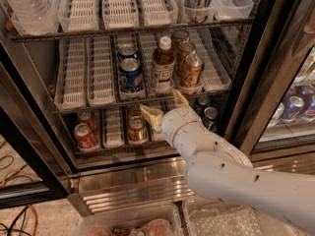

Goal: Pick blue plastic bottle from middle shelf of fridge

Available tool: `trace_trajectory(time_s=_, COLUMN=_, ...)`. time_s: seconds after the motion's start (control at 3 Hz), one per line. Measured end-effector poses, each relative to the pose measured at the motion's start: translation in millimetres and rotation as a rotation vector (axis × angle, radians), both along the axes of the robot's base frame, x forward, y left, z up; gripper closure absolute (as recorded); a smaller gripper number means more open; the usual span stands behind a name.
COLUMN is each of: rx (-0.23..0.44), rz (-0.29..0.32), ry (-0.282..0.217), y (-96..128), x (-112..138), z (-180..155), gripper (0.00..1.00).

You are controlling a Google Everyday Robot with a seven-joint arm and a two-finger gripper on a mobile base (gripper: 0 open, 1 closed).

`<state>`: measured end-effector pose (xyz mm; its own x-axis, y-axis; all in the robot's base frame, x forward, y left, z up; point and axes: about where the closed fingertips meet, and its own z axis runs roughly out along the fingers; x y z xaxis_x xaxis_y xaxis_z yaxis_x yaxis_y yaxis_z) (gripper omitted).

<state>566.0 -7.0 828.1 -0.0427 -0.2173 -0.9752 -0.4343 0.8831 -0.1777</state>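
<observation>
step: reach | pincer [161, 103] apart, empty, just below middle shelf [74, 82] edge | blue plastic bottle [162, 69] upright between Pepsi can [131, 76] and gold-brown can [191, 72] | raise, centre on bottle, clear both cans

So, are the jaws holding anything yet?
Nothing. The gripper hangs open just below the middle shelf; the blue plastic bottle stands untouched above it.

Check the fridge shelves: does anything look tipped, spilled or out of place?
Nothing looks tipped or spilled. The only odd one out is the blue plastic bottle, which stands upright among the cans on the middle shelf. The gripper, fingers open, is just below that shelf's front edge.
</observation>
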Motion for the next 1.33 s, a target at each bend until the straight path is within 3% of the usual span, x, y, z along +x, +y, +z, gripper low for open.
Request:
trace_trajectory(time_s=0.33, rx=-0.004, rz=0.001, ry=-0.016, y=6.3, x=4.7, z=2.3, gripper=0.25)
trace_trajectory(time_s=1.33, rx=-0.028, rz=-0.044, ry=-0.061, y=6.9, x=50.6, z=2.9, gripper=0.27)
